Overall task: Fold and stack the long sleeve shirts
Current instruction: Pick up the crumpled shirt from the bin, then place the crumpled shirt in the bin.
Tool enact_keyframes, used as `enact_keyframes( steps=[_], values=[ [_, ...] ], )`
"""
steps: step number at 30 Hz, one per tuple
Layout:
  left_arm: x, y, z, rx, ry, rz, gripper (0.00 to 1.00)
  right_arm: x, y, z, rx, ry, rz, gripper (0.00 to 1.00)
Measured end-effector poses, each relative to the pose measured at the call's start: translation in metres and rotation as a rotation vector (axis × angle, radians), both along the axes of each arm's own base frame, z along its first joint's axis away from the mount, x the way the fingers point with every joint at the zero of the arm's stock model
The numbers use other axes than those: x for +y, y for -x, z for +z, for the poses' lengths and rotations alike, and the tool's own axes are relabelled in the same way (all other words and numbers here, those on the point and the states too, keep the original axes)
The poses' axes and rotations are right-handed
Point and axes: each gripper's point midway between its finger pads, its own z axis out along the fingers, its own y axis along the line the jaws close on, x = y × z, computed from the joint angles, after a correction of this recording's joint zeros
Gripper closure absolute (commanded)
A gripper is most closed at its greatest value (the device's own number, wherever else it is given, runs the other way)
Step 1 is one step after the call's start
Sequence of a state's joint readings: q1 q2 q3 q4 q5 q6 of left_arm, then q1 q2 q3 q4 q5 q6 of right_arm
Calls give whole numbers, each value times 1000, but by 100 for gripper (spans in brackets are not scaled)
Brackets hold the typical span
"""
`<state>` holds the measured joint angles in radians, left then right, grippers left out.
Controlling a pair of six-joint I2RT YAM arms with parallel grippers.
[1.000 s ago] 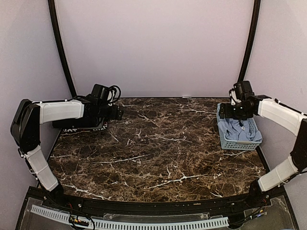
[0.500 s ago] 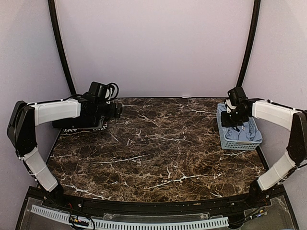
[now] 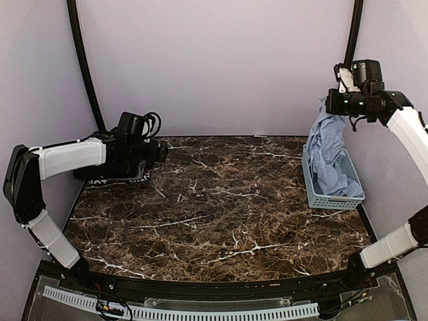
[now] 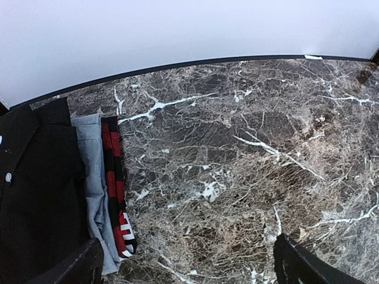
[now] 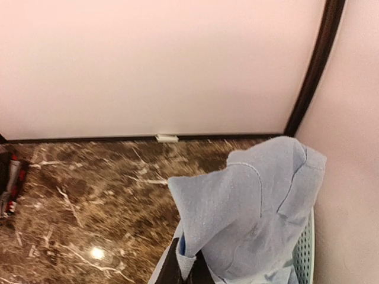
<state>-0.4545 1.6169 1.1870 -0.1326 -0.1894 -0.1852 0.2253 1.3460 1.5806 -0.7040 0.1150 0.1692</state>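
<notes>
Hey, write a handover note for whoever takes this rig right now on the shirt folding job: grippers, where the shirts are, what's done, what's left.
Left gripper: open, empty, over the far left of the table, beside the folded pile.
Right gripper: shut on the light blue shirt, held high above the basket; the shirt's lower part hangs into the basket.
Black shirt: on top of the folded pile.
Done: black shirt looks folded and placed.
Left: bring the light blue shirt clear of the basket, spread it on the table, fold it, stack it with the black shirt.
</notes>
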Motion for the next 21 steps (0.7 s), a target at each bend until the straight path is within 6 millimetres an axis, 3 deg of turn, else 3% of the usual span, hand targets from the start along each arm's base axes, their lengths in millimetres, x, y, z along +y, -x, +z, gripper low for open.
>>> enact_keyframes(
  steps=[4,8,12,16,21],
  values=[
    [0,8,14,-24,48,-4,1,38,20,69,-147,-116,178,100],
    [-8,22,28,-59,131,-56,1,102,49,126,-243,-255,452,100],
    [-21,41,46,-112,239,-152,1,166,78,167,-284,-426,759,100],
    [-34,60,70,-179,348,-250,1,214,102,184,-248,-588,1022,100],
    [-41,84,103,-271,442,-350,1,250,105,166,-146,-688,1166,99]
  ],
)
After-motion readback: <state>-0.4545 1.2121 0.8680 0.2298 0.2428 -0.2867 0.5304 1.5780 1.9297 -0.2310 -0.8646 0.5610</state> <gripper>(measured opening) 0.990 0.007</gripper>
